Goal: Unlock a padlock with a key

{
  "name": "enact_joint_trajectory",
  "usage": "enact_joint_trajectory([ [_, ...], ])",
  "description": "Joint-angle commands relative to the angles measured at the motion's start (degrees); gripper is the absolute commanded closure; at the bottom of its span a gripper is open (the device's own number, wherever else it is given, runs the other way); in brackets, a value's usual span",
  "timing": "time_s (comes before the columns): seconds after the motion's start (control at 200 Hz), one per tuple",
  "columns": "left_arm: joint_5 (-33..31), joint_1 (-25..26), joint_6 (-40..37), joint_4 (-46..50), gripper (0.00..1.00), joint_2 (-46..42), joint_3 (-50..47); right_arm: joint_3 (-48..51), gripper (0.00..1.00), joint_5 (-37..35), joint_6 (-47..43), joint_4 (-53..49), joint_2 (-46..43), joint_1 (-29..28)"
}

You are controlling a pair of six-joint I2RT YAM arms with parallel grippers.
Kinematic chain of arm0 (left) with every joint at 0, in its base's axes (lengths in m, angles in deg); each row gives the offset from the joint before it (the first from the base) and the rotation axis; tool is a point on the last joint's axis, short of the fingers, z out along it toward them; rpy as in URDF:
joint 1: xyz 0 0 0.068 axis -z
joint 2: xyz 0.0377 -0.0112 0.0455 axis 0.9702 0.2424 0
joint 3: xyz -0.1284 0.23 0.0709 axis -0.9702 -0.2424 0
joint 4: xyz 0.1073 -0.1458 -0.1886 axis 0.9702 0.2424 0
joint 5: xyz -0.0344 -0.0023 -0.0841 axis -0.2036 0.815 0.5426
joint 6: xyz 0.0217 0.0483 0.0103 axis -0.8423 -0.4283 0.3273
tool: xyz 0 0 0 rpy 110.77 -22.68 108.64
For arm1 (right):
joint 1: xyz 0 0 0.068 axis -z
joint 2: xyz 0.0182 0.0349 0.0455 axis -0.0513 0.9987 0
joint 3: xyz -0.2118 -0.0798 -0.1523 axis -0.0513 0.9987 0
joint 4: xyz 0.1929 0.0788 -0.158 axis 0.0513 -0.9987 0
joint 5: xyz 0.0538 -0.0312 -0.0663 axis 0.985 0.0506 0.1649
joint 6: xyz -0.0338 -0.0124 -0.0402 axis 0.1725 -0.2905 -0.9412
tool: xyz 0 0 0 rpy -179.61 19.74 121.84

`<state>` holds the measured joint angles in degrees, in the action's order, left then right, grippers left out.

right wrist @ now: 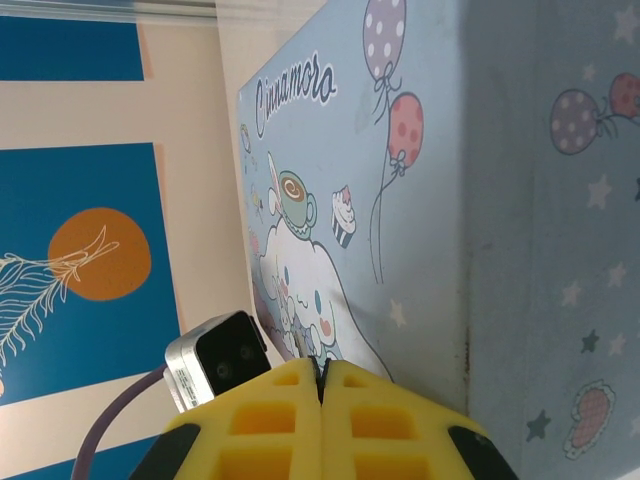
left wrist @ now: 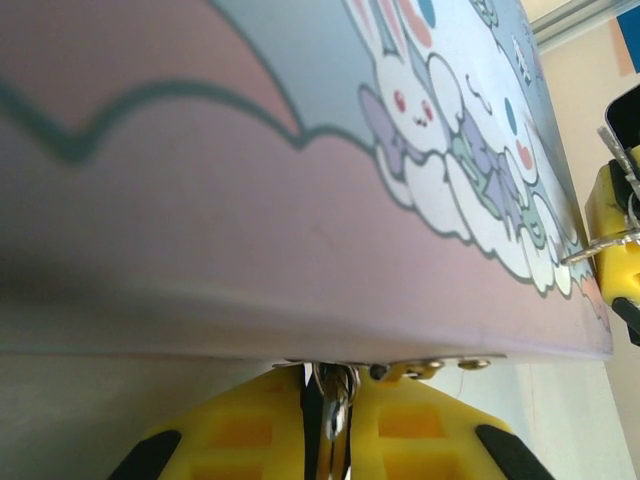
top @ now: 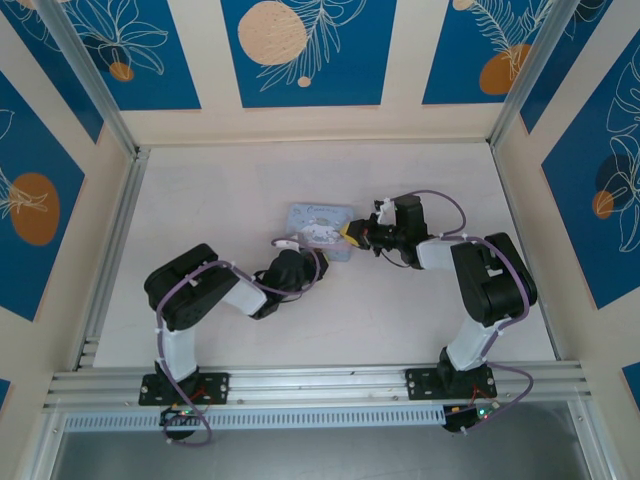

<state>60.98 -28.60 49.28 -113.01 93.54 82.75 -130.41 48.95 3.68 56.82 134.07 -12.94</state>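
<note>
Left claw point(left wrist: 330, 388) nipping perhaps the padlock point(left wrist: 340, 402), right claw point(right wrist: 322, 372) closed, pale table point(top: 220, 190), blue walls point(top: 300, 50)

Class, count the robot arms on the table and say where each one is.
2. The left arm stands near-left, the right arm near-right; both reach toward the tin.

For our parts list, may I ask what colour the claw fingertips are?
Yellow fingertips; best in the right wrist view.

One left end effector point(left wrist: 336, 388), one right end effector point(right wrist: 322, 386), two arms point(top: 200, 290) point(top: 490, 280), one tin point(top: 320, 222), one padlock point(left wrist: 332, 415), one table point(top: 220, 200).
</note>
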Motion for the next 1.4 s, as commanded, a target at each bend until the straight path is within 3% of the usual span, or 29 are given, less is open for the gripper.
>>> enact_joint_trajectory([
  [0.0,1.4,0.2,1.9,9.6,1.00,-0.3,0.0,-0.6,1.00,1.0,-1.5,-3.8,-3.2,0.3],
  [0.42,7.6,-2.0,6.4,12.6,1.00,-3.9,0.1,5.6,1.00,2.5,-8.6,-13.4,-17.0,0.4],
  [0.72,14.6,-4.1,11.2,9.7,1.00,-5.8,-0.2,15.3,1.00,2.7,-6.0,-10.1,-23.6,-0.6],
  [1.065,15.4,-5.2,17.9,3.0,1.00,-7.1,-1.4,19.2,1.00,0.6,0.0,-2.0,-21.2,-3.3],
  [1.395,20.2,-6.5,18.1,-0.5,1.00,-7.7,-1.1,19.6,1.00,-0.8,3.9,4.2,-17.0,-4.0],
])
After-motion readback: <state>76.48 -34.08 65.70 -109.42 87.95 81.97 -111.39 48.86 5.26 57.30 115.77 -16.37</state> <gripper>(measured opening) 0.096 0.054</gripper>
